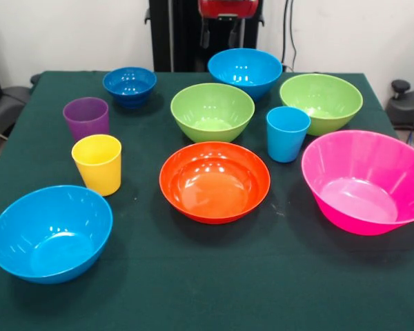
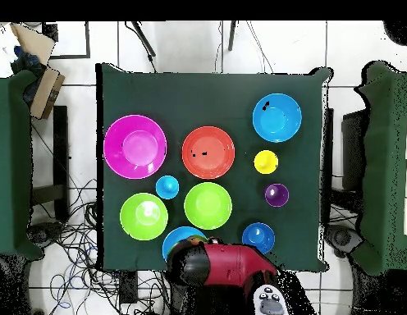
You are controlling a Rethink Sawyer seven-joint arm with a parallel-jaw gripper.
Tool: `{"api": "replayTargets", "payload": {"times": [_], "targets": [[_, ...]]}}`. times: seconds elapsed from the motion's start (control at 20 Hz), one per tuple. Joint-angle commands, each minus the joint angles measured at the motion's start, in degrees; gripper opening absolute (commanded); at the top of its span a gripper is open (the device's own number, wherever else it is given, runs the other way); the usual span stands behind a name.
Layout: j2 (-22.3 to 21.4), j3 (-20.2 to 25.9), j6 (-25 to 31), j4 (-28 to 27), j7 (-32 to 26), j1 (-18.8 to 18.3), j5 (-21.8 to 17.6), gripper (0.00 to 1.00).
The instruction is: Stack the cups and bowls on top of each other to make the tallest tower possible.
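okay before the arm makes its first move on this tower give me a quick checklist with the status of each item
1. All pieces upright, mouths up: ok; none is tipped.
2. Nothing stacked yet: ok; every bowl and cup stands alone on the table.
3. Widest base piece free: ok; the pink bowl has clear cloth around it.
4. Cups reachable: ok; yellow cup, purple cup and light blue cup stand apart from the bowls.
5. Far light blue bowl clear of the arm: not ok; overhead, the arm covers part of it.
6. Gripper state: ok; open and empty.
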Motion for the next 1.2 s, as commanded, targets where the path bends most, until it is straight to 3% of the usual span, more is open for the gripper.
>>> {"api": "replayTargets", "payload": {"times": [0.05, 1.2], "targets": [[3.3, 5.8, -4.3, 1.4, 4.8, -1.9, -2.4, 1.0], [3.5, 8.3, -2.7, 2.0, 5.1, -4.4, -1.1, 1.0]]}}
